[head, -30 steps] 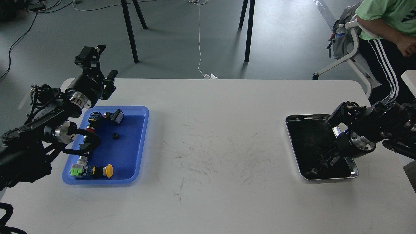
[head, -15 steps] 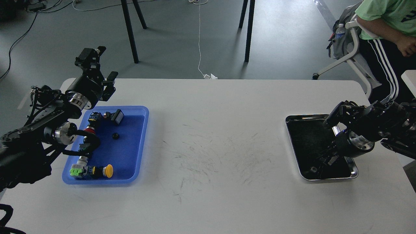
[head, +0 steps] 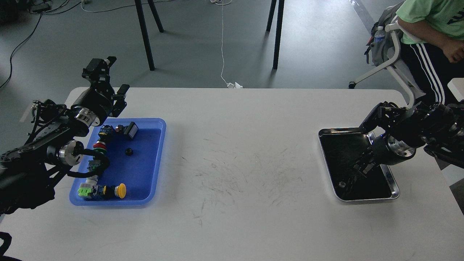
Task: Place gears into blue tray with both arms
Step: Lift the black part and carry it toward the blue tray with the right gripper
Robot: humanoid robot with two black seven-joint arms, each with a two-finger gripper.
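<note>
Moved: right pincer [head: 353,173] has slid up and left inside the shiny steel tray with the dark bottom [head: 394,187]; left pincer [head: 108,74] has drifted a little left.
Right pincer: low over the dark tray floor; too dark to tell if its fingers are apart or together.
Left pincer: up past the far left table [head: 235,163] corner, fingers apart, holding nothing.
Gear: one tiny round black toothed disc [head: 128,151] lies in the middle of the rectangular blue plastic tray [head: 157,159].
Also in blue tray: colourful push-button switches [head: 103,190] along its left side.
</note>
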